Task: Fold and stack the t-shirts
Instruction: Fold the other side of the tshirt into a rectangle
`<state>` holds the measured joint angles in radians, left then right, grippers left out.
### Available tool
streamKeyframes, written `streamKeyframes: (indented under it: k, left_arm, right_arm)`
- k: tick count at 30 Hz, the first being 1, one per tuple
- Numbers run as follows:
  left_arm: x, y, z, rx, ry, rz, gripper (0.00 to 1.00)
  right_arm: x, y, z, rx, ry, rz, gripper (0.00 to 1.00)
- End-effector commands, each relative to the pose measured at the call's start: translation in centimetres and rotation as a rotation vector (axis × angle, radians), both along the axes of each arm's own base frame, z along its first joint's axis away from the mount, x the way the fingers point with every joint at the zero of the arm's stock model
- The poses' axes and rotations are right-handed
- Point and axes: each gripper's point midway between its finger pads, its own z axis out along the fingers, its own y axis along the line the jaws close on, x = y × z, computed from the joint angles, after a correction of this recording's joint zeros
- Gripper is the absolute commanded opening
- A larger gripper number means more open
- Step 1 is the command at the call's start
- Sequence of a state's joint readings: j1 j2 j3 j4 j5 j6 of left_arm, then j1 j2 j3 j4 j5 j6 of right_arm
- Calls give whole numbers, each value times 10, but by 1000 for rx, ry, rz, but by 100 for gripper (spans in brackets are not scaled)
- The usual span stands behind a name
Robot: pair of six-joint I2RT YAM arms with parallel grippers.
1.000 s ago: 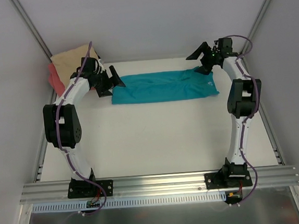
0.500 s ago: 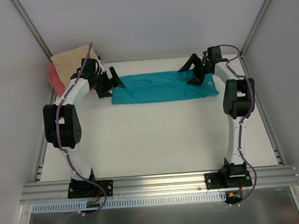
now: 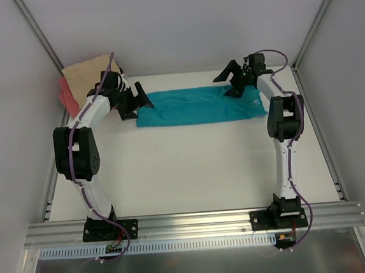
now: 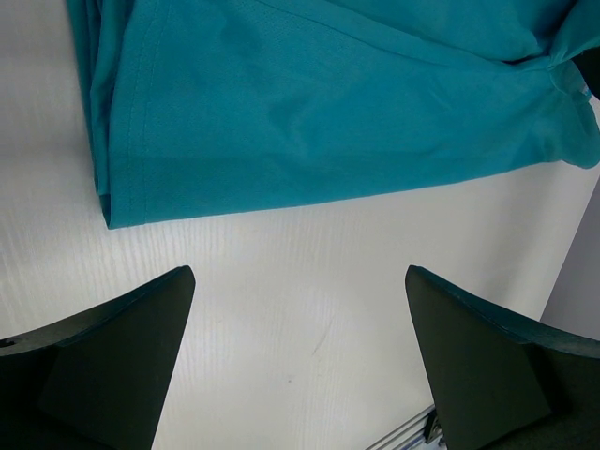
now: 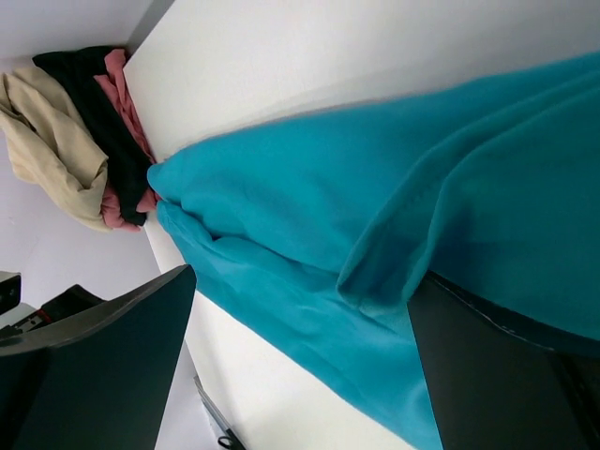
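Note:
The teal t-shirt (image 3: 196,106) lies folded into a long strip across the far part of the white table (image 3: 185,168). It also shows in the left wrist view (image 4: 309,103) and the right wrist view (image 5: 375,244). My left gripper (image 3: 142,96) is open and empty at the strip's left end, over bare table. My right gripper (image 3: 229,81) is open and empty, low over the strip's right part. The tan-beige t-shirt (image 3: 87,71) and the coral-pink t-shirt (image 3: 67,95) lie bunched in the far left corner.
Grey walls close the table at the back and both sides. An aluminium rail (image 3: 190,224) with both arm bases runs along the near edge. In the right wrist view the tan shirt (image 5: 47,141) and pink shirt (image 5: 127,103) show behind the left arm.
My right gripper has moved a little left and down over the teal strip's right part. The left gripper has barely moved.

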<state>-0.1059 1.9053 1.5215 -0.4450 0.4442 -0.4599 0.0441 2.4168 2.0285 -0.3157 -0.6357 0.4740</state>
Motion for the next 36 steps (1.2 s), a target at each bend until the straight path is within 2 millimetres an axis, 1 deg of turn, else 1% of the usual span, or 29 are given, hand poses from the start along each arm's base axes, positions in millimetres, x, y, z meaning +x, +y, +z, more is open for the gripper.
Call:
streamKeyframes:
  k: [1,3,4,8,9,11,12,14,15,16,17,18,19,20,21,22,24,25,28,30,36]
  left_arm:
    - [1,-4,21,-1,-49,-18,99]
    - [3,-4,21,-3,-48,-17,99]
    - [3,-4,21,1,-50,-18,99]
    - [4,-1,18,17,-47,-12,99]
    - [4,0,15,22,-45,-9,99]
    - [3,1,10,27,-41,-7,99]
    - [6,1,9,28,-48,0,99]
    - [9,0,2,23,-39,-1,99]
    - [12,-3,2,6,-34,-2,99]
    - [16,-5,3,-5,-41,-3,99]
    - [19,-7,-4,-16,-26,-4,99]
    - [21,-10,-6,-28,-18,1,99]
    - [25,-13,-3,-43,-26,-4,99]
    - [27,-15,-11,-45,-4,-2,99]
    - [29,-16,-13,-41,0,1,99]
    - [32,-18,-13,-41,-1,2,99]
    - [34,-18,-19,-31,6,9,99]
    - [36,-16,-21,-19,5,18,99]
    - [43,-6,-29,34,-7,46,99]
    - [51,1,-31,77,-34,60,99]
    - [78,19,-15,164,-164,90,99]
  right_arm:
    - [24,11,26,40,-110,2,99]
    - [30,11,31,42,-143,0,100]
    - [35,10,38,46,-173,-3,99]
    - [48,5,81,22,-286,-17,99]
    - [48,4,94,23,-307,-18,99]
    - [44,-1,108,26,-305,-19,100]
    - [37,1,121,30,-316,-12,100]
    - [25,2,122,28,-290,4,100]
    - [12,3,121,18,-277,19,99]
    - [4,4,118,9,-261,29,100]
    - [-3,4,114,0,-249,36,100]
    - [-15,3,106,-9,-223,44,99]
    - [-20,3,101,-12,-211,48,100]
    - [-30,2,89,-16,-178,55,99]
    - [-34,2,87,-18,-171,58,100]
    - [-39,2,93,-22,-182,59,99]
    - [-45,1,91,-26,-174,63,100]
    - [-50,1,89,-32,-170,69,99]
    - [-56,0,89,-40,-161,77,99]
    - [-59,0,91,-41,-162,82,100]
    - [-69,-3,90,-60,-139,95,99]
